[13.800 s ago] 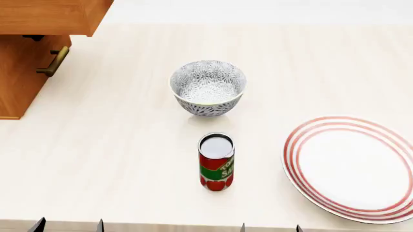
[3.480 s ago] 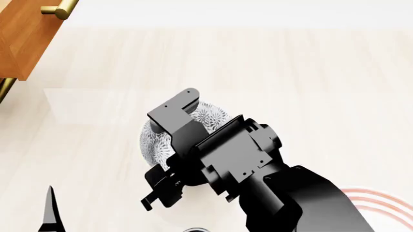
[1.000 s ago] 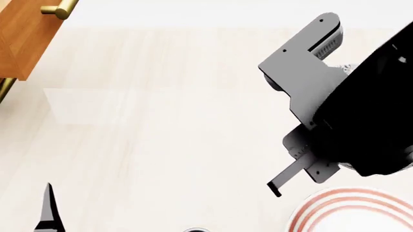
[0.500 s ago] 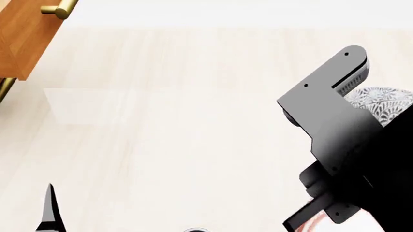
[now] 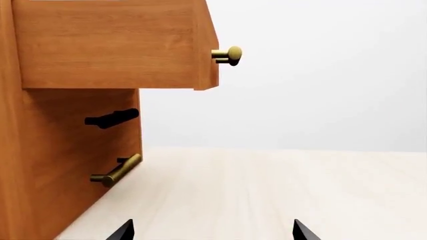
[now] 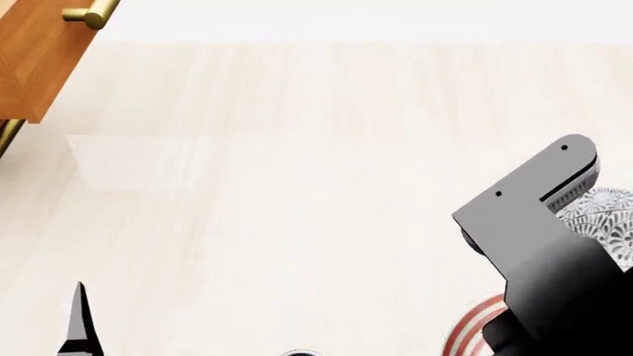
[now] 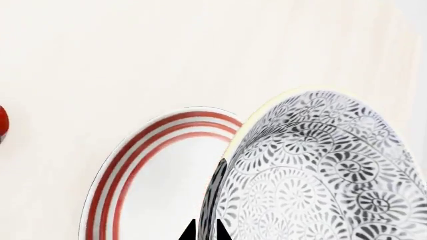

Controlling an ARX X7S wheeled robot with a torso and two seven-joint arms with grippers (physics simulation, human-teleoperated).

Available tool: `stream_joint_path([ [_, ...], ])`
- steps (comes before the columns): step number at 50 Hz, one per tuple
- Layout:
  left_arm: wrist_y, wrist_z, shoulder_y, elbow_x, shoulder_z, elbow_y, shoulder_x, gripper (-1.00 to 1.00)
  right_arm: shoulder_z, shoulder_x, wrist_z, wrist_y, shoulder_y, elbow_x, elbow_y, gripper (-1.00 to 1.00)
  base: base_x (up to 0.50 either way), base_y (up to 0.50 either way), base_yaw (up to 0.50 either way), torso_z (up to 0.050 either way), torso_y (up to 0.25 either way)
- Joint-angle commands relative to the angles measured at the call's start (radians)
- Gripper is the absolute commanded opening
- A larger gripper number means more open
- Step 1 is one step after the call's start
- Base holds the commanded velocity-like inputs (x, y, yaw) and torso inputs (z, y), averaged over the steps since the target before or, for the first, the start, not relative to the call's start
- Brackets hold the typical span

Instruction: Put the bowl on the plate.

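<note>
The floral bowl (image 7: 313, 175) is pinched at its rim by my right gripper (image 7: 205, 231), which is shut on it. In the right wrist view the bowl hangs over the red-ringed plate (image 7: 143, 170). From the head view only a sliver of the bowl (image 6: 611, 222) shows beside the right arm's grey bracket, and a bit of the plate's rim (image 6: 470, 330) peeks out below it. My left gripper (image 5: 210, 231) stands open over bare counter, with nothing between its fingertips; one fingertip (image 6: 77, 319) shows low at the left of the head view.
A wooden cabinet (image 5: 73, 125) with brass handles (image 5: 117, 170) stands beside the left arm, its drawer (image 6: 40, 52) pulled out. A red can edge (image 7: 3, 122) shows past the plate.
My right arm has carried the bowl down and to the right in the head view, covering part of the plate. The left gripper has stayed where it was.
</note>
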Motion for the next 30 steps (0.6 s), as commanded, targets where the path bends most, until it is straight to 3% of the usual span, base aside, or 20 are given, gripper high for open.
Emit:
stream_joint_path([
  [1,0.001,0.000,-0.004,-0.004,0.002,-0.003,-0.001,1.00,-0.006,0.062,0.032,-0.043,-0.025,0.007,-0.071,-1.00,0.00,0.00,0.00,0.000,0.000],
  [30,0.002,-0.006,-0.007,0.002,0.013,-0.010,-0.002,1.00,0.010,0.141,-0.015,-0.105,-0.091,-0.063,-0.124,-1.00,0.00,0.00,0.00,0.000,0.001],
])
